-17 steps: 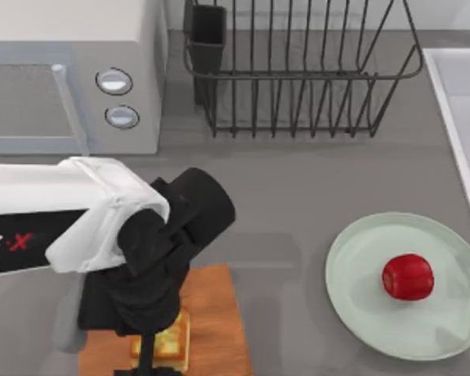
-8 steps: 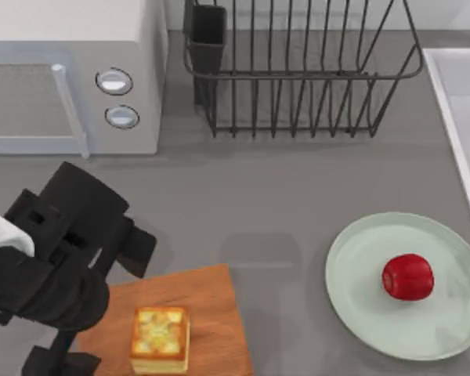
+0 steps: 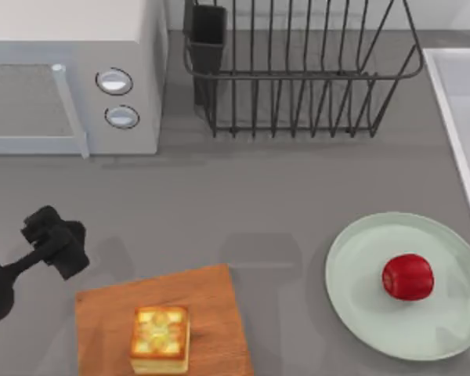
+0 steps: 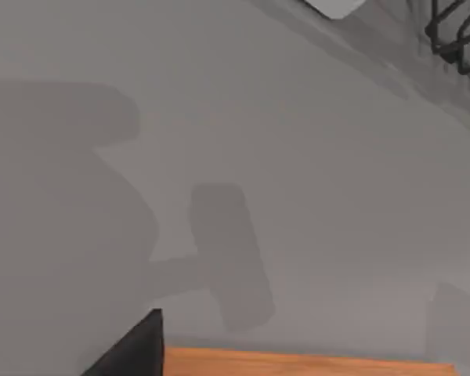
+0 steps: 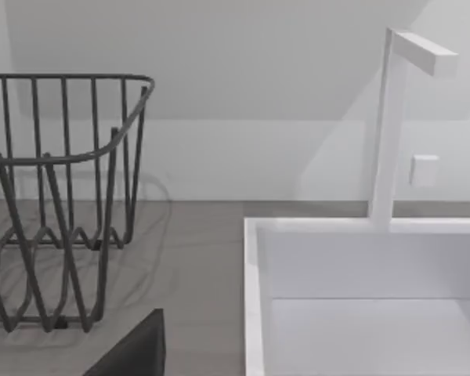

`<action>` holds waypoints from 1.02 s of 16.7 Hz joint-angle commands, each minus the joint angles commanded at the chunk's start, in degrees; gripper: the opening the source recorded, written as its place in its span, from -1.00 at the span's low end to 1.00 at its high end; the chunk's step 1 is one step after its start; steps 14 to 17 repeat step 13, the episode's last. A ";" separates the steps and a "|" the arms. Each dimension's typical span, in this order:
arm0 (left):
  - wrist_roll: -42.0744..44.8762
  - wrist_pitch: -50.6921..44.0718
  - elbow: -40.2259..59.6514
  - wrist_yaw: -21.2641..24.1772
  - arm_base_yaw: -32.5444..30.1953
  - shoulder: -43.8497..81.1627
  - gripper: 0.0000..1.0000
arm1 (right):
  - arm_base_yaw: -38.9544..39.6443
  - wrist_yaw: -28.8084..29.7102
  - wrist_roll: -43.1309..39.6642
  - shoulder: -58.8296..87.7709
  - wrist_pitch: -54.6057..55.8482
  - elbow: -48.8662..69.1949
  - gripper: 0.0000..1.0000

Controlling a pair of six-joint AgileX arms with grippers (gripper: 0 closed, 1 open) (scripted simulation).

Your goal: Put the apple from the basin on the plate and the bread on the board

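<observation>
Wood, top view: the board (image 3: 160, 323) lies just beside the left claw (image 3: 55, 239), on the side toward the plate; the bread (image 3: 160, 338) sits on it, apart from the claw.
Left claw, top view: it hangs over bare counter (image 3: 258, 196) near the board's corner, holding nothing; how wide it stands I cannot tell.
Plate, top view: the plate (image 3: 360, 313) lies well apart from the left claw, with the apple (image 3: 408, 276) resting on it, next to the basin (image 3: 462, 102).
Left wrist view: the board's edge (image 4: 313, 365) runs just past the claw, grey counter beyond.
Right wrist view: the basin (image 5: 360, 258) and the dish rack (image 5: 55, 196) lie ahead of the right claw.
Risk: both items look placed; a low sweep across the board could nudge the bread off.
</observation>
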 joint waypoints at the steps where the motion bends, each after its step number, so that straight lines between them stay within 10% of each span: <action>1: 6.71 2.36 -2.26 0.11 2.18 -4.74 1.00 | 0.00 0.00 0.00 0.00 0.00 0.00 1.00; 8: 38.96 15.42 -15.38 0.49 15.39 -30.95 1.00 | 0.00 0.00 0.00 0.00 0.00 0.00 1.00; 17: 44.27 18.02 -18.11 0.26 18.45 -35.96 1.00 | 0.00 0.00 0.00 0.00 0.00 0.00 1.00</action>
